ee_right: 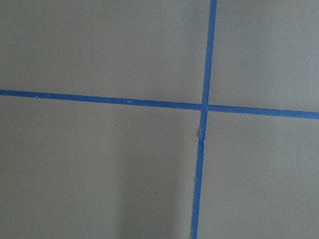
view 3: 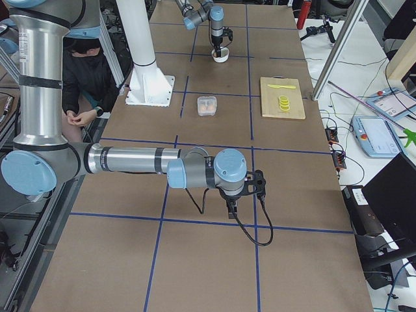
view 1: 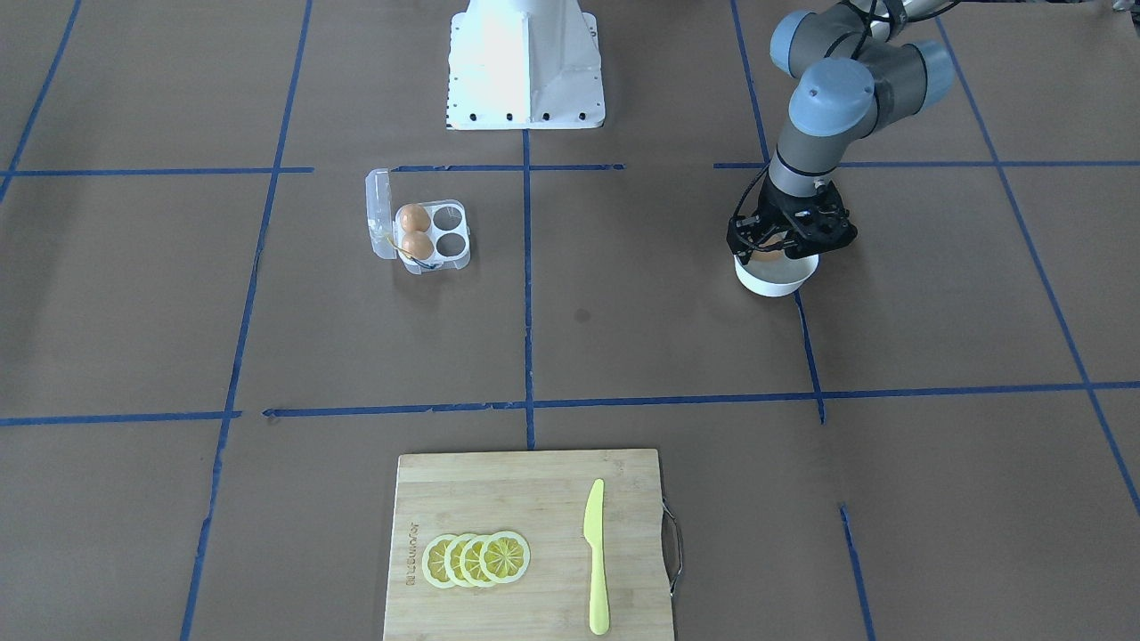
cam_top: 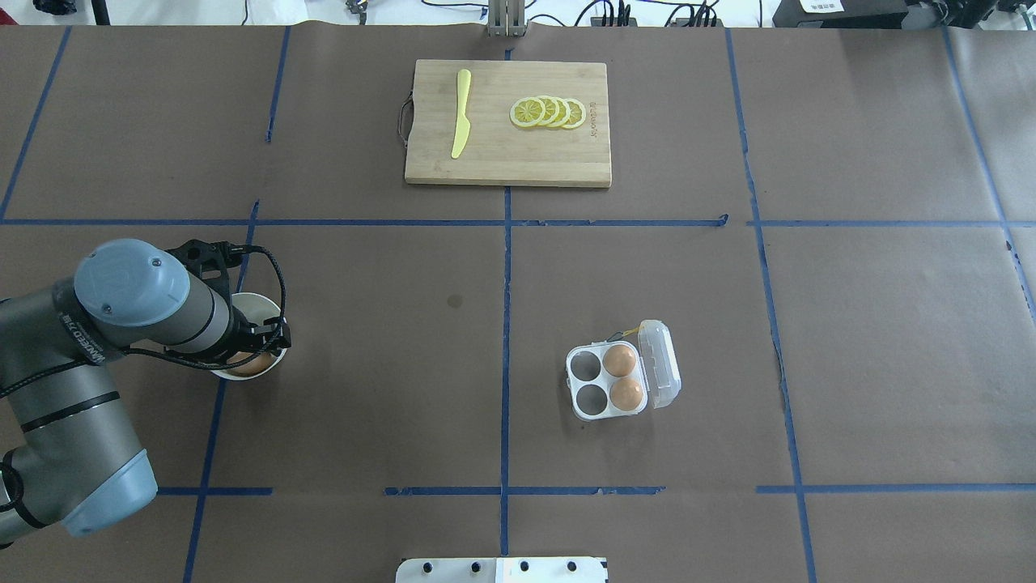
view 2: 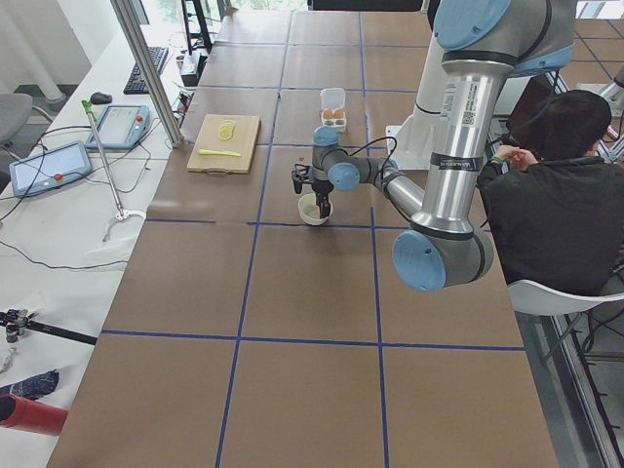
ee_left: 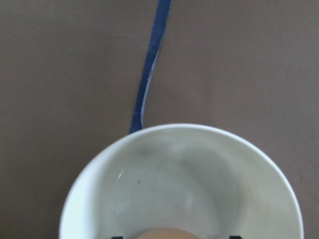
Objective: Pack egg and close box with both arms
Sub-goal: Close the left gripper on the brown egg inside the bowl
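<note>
The egg (view 1: 768,258) lies in a white bowl (view 1: 777,283) on the robot's left side of the table. My left gripper (view 1: 777,252) is lowered into the bowl, with its jaws open on either side of the egg (ee_left: 164,234); the overhead view shows the gripper (cam_top: 247,355) over the bowl (cam_top: 257,304). The box (cam_top: 615,380) stands open with its lid up, two eggs (cam_top: 619,359) in the cups by the lid and two cups empty. My right gripper (view 3: 231,209) hangs over bare table far from the box; it is open.
A wooden cutting board (view 1: 525,499) with lemon slices (view 1: 476,559) and a yellow knife (view 1: 595,556) lies at the table's far edge. The white pedestal base (view 1: 525,67) stands behind the box. A person (view 2: 556,195) sits beside the table.
</note>
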Available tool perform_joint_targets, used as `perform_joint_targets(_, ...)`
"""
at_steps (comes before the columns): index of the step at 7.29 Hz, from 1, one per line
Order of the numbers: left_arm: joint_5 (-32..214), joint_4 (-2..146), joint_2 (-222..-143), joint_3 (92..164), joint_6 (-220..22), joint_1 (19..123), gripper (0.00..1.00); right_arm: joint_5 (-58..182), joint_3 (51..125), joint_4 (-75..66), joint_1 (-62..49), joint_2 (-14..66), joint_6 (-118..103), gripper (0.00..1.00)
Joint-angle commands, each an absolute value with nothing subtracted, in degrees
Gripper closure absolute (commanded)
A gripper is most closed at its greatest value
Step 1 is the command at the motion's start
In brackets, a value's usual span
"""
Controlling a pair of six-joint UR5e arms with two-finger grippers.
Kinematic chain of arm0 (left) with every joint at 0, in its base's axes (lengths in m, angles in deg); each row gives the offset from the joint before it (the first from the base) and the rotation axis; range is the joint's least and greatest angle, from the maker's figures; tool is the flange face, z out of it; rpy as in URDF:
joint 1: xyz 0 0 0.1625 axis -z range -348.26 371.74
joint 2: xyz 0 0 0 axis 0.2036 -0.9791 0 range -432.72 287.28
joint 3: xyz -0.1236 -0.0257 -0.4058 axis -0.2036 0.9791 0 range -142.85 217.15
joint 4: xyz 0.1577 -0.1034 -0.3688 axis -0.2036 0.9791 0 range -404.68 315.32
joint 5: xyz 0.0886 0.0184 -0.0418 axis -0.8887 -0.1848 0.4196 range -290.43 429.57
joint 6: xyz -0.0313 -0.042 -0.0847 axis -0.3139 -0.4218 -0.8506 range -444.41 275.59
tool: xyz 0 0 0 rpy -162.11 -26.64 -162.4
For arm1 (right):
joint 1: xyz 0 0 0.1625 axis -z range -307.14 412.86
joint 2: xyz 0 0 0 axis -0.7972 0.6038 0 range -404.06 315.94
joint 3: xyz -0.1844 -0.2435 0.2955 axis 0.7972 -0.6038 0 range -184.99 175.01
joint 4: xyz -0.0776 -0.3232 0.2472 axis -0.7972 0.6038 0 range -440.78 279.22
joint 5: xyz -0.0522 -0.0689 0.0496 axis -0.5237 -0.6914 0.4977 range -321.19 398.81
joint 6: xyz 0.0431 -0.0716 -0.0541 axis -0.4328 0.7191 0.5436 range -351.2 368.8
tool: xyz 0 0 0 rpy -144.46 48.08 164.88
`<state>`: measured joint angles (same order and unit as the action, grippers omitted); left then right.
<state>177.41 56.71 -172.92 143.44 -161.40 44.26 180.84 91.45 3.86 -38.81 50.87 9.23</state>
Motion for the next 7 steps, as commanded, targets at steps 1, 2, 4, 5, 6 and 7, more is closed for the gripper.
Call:
perform_joint_targets(1, 177.4, 56.7, -173.0, 142.9, -161.4, 44.0, 0.23, 180.8, 91.5, 3.9, -38.8, 51.0, 9.2, 0.00)
perform_joint_targets(2, 177.4, 56.7, -173.1, 142.9, -161.4, 44.0, 0.26, 180.8, 91.5, 3.9, -38.8, 50.9, 9.2, 0.00)
perform_joint_targets(4, 177.4, 54.9, -173.3, 143.1, -161.4, 44.0, 0.50, 180.9, 92.5, 3.9, -38.8, 51.0, 9.2, 0.00)
perform_joint_targets(5, 177.4, 51.2, -175.1, 143.5, -161.4, 44.0, 0.60, 180.9, 92.7, 4.0, -38.8, 51.0, 9.2, 0.00)
perform_joint_targets(6, 177.4, 47.3, -177.3, 143.6, -161.4, 44.0, 0.67, 180.9, 92.7, 4.0, -38.8, 51.0, 9.2, 0.00)
perform_joint_targets(7, 177.3, 45.5, -178.4, 143.7, -161.4, 44.0, 0.71, 180.9, 92.7, 4.0, -38.8, 51.0, 9.2, 0.00)
